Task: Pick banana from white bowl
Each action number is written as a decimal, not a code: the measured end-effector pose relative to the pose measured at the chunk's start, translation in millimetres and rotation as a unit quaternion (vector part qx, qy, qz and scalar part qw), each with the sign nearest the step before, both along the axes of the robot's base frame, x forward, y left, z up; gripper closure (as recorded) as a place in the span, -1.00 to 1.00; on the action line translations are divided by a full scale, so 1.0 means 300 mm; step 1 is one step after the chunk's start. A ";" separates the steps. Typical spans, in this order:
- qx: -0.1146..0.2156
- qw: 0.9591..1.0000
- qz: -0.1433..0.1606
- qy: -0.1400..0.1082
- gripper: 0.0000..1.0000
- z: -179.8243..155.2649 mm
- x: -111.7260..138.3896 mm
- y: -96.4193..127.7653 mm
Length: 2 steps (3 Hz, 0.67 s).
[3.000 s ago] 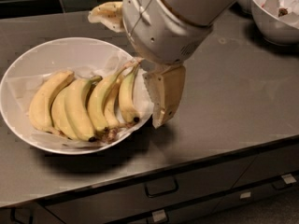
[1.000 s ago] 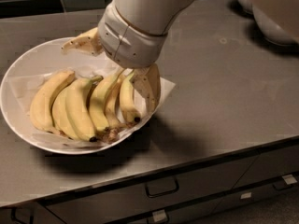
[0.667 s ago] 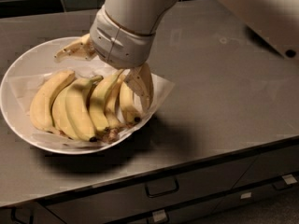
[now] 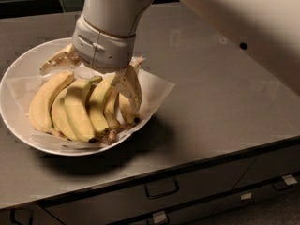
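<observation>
Grey drawer fronts [image 4: 161,189] are running along the near edge under the dark countertop [image 4: 225,102]. On it, toward the left, the white bowl [image 4: 18,125] is sitting, its crinkled paper liner [image 4: 154,86] poking over the right rim. Yellow bananas [image 4: 70,109] are lying inside on the paper. The gripper [image 4: 90,89] is reaching down toward the bowl with its fingers [image 4: 131,90] spread apart, one hovering above the rightmost banana, the other over the bowl's far left side.

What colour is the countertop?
The countertop is grey in the camera view; the gripper hovers above yellow bananas in the wide white bowl.
</observation>
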<state>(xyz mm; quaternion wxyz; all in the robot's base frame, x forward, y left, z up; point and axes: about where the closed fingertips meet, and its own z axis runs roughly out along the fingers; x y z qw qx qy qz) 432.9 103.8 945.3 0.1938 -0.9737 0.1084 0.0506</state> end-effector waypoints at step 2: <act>-0.058 0.998 0.000 0.008 -1.00 -0.008 -0.049 0.062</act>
